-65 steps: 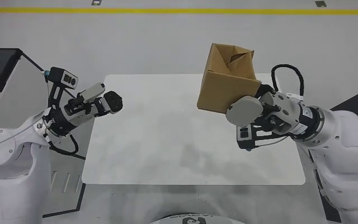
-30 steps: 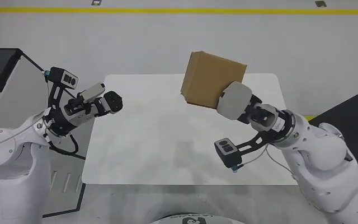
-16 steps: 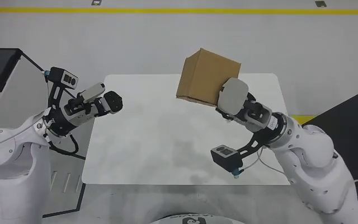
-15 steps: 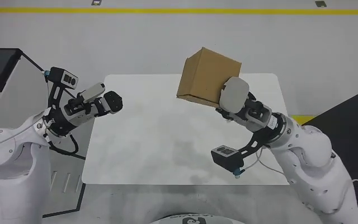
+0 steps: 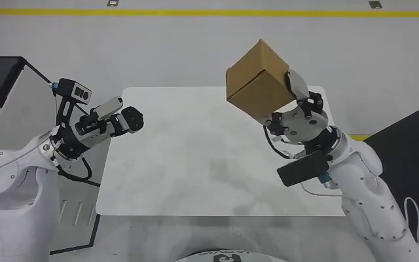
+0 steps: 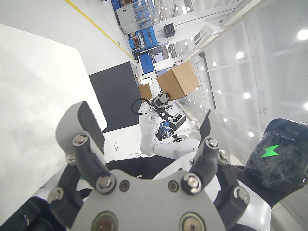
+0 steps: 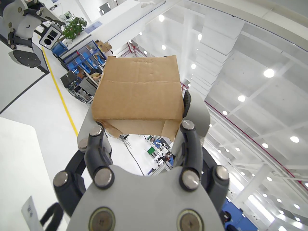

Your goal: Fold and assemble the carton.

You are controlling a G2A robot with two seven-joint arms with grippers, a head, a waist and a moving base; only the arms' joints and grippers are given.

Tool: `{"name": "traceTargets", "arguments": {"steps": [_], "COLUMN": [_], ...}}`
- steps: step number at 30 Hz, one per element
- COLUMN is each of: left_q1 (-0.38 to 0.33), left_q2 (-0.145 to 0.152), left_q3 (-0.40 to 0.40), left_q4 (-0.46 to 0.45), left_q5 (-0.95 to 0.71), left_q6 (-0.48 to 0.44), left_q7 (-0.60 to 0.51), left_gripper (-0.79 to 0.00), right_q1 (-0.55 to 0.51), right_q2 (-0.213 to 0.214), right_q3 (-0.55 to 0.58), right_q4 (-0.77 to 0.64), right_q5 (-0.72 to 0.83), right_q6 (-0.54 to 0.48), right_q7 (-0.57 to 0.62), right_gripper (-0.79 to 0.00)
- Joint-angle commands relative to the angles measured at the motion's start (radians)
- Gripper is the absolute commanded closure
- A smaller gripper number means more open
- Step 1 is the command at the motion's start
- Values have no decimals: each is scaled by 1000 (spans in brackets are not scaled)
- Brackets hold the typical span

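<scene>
The brown carton (image 5: 256, 86) is held up in the air over the table's far right part, tilted on one corner. My right gripper (image 5: 293, 98) is shut on its lower edge from below. In the right wrist view the carton (image 7: 138, 94) sits between the two fingers (image 7: 194, 114), its flaps folded in underneath. From the left wrist view the carton (image 6: 178, 80) shows far off, raised by the other arm. My left gripper (image 5: 133, 120) hangs over the table's left edge, open with nothing between its fingers (image 6: 90, 126).
The white table (image 5: 196, 177) has rounded corners. A dark mat (image 6: 115, 94) lies on the floor beyond its right side. A yellow line (image 5: 131, 12) runs across the floor behind the table.
The right arm turned its wrist over and kept the carton up, which rotated from open side up to closed faces up and shifted a little left. The left arm has not moved.
</scene>
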State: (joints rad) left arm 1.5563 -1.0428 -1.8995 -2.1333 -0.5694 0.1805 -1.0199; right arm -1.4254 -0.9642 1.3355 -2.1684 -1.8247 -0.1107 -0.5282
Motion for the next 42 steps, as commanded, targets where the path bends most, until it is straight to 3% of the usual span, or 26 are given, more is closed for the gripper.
{"name": "traceTargets", "arguments": {"steps": [1,13,22,32,36,42], "left_q1": [0,0,0,0,0,0], "left_q2": [0,0,0,0,0,0], "left_q3": [0,0,0,0,0,0], "left_q4": [0,0,0,0,0,0], "left_q5": [0,0,0,0,0,0], "left_q6": [0,0,0,0,0,0], "left_q7": [0,0,0,0,0,0], "left_gripper": [-785,-785,-785,-785,-785,-785], "right_q1": [-12,4,0,56,84,90], "right_q2": [-8,-24,-28,-38,-43,-44], "right_q3": [-18,-4,-23,-86,-86,-86], "right_q4": [-1,12,-7,57,95,106], "right_q5": [191,849,912,963,960,957], "right_q6": [-1,-300,-327,-734,-827,-836], "right_q7": [1,203,170,23,-3,-10], "right_gripper": [0,0,0,0,0,0]}}
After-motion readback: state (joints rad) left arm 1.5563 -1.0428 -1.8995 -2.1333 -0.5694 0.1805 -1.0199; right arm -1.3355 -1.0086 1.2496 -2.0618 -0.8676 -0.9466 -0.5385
